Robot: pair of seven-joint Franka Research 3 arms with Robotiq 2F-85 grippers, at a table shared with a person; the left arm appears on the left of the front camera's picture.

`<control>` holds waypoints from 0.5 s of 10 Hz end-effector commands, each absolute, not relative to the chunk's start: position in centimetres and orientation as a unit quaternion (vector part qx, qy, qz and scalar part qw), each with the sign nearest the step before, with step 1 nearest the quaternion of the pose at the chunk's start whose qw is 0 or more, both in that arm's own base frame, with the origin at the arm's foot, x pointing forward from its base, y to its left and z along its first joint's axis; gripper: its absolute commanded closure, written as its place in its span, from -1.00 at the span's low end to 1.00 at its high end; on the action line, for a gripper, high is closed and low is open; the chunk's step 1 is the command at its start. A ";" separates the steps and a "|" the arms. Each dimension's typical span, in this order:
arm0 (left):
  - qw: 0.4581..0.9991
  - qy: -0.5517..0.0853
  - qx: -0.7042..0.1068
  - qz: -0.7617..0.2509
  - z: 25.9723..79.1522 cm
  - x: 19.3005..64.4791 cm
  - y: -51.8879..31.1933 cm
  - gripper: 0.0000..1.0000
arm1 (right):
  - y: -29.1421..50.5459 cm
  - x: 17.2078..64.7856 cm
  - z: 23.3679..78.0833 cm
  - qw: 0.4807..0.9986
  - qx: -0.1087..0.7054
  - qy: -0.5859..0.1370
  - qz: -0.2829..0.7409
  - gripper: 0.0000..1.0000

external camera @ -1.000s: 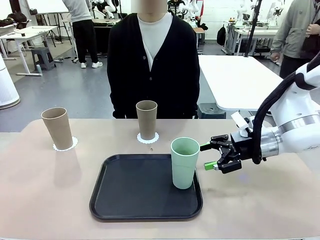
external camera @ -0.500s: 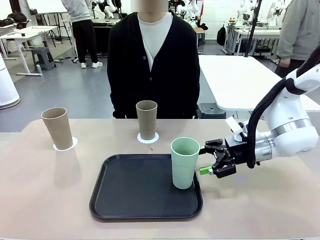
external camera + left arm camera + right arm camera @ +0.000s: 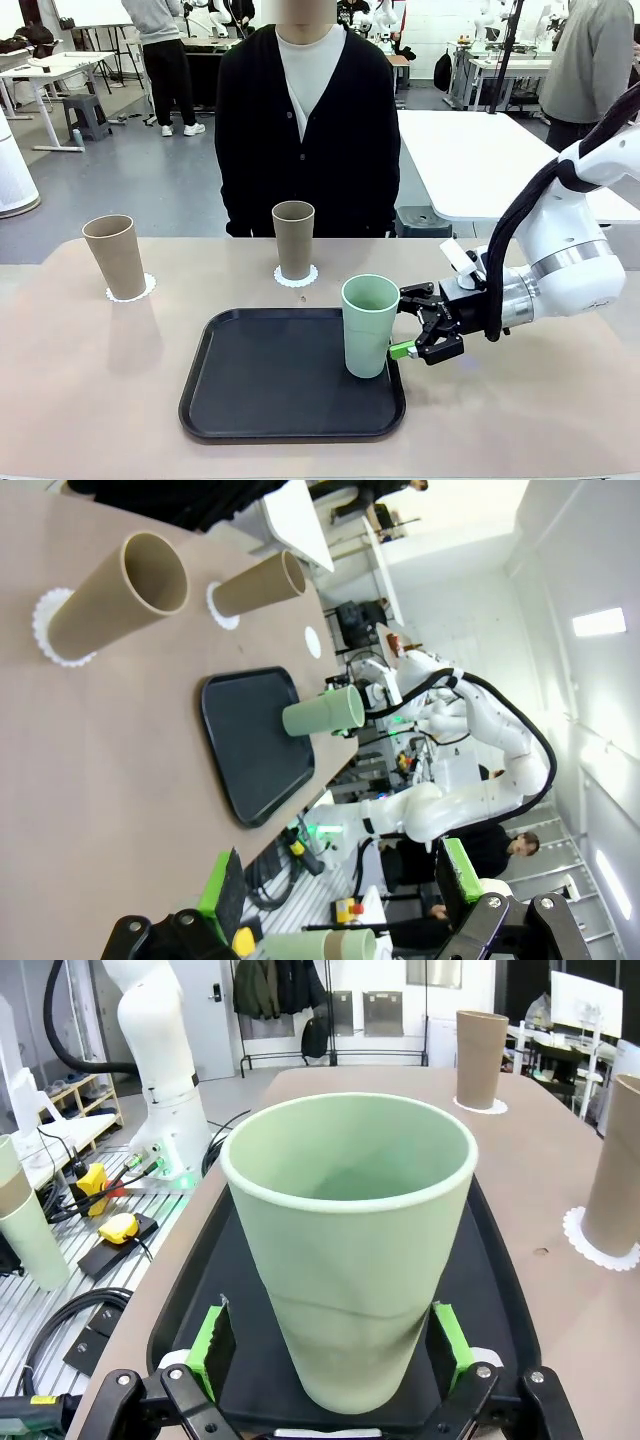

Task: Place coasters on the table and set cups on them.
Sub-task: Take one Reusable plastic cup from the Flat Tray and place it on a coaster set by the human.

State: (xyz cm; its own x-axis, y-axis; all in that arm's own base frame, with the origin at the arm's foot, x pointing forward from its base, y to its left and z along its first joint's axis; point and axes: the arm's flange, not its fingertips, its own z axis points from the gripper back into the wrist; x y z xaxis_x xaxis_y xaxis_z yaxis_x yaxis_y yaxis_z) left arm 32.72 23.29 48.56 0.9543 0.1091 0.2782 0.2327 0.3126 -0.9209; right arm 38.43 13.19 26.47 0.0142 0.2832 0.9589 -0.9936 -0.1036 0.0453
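A pale mint green cup stands upright at the right edge of the black tray. My right gripper is open, level with the cup's lower half, its fingers reaching around it from the right. In the right wrist view the cup sits between the green pads with a small gap at each side. Two tan cups stand on white coasters on the table. A third coaster lies bare. My left gripper is open and holds nothing.
A person in a black cardigan stands at the far edge, hands out of sight. A white table stands behind on the right. Bare tabletop lies left of the tray and right of it under my right arm.
My right gripper has moved left and slightly down toward the mint green cup, until its open fingers flank it. The cups and the tray have not moved.
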 end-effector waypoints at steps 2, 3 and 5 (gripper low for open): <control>0.792 -0.148 -0.591 -0.039 48.8 32.5 23.4 -1.00 | 14.2 38.2 26.1 0.534 0.447 -0.418 0.583 -1.00; 0.792 -0.148 -0.591 -0.039 48.8 32.5 23.4 -1.00 | 14.4 38.4 25.9 0.534 0.443 -0.424 0.582 -1.00; 0.792 -0.148 -0.591 -0.039 48.8 32.5 23.4 -1.00 | 15.0 39.1 25.7 0.535 0.441 -0.433 0.576 -1.00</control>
State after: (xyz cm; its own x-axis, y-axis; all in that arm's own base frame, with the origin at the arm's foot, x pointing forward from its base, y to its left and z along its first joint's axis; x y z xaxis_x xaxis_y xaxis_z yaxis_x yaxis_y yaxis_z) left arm 32.72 23.29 48.56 0.9543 0.1091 0.2782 0.2327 0.3126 -0.9209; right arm 38.75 14.03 26.56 -0.0156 0.2456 0.9692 -0.9973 -0.0739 0.0027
